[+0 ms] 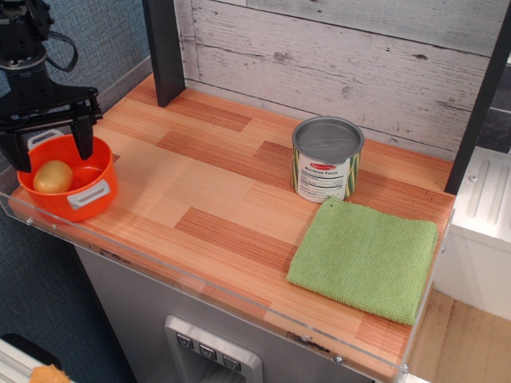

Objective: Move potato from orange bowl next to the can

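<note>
Straddling the potato [53,176] in the orange bowl [89,196], the tool [49,152] hangs spread wide. Bowl sits at the desk's [207,199] left edge; the can [326,159] stands near its back edge.

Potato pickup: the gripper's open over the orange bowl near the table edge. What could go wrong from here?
1. The gripper fingers straddle the potato close to the orange bowl walls; a finger could catch the rim and tip or shove the bowl.
2. The bowl sits near the table front-left edge, so a push might send it off.
3. The smooth, rounded potato may slip out on the way to the can.
</note>
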Controlling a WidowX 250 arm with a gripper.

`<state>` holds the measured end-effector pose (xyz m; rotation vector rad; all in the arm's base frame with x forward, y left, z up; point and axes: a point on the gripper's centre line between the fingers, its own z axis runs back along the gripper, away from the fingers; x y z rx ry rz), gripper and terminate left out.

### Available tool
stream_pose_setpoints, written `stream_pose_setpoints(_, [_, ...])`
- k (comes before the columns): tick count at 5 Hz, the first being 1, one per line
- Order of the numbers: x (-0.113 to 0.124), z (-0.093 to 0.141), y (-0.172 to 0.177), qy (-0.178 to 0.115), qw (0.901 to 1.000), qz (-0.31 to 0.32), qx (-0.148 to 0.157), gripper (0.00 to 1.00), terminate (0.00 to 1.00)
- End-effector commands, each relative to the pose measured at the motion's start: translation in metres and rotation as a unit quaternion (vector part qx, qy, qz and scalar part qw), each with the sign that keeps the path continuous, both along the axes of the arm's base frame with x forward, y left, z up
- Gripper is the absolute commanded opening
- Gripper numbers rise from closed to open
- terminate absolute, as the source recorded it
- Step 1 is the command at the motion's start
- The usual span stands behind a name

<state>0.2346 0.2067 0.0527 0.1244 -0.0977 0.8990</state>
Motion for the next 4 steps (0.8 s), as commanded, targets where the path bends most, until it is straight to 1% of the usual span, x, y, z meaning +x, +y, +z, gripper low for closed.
stream_pose_setpoints(1, [-0.001, -0.001, -0.002, -0.009, 0.9999, -0.005, 0.006, 1.00, 0.00])
stream_pose_setpoints(3, [-0.002, -0.009, -0.004, -0.003, 0.9999, -0.002, 0.017, 1.00, 0.00])
stream_pose_setpoints(4, [-0.001, -0.014, -0.006, 0.005, 0.9998, -0.006, 0.020, 1.00, 0.00])
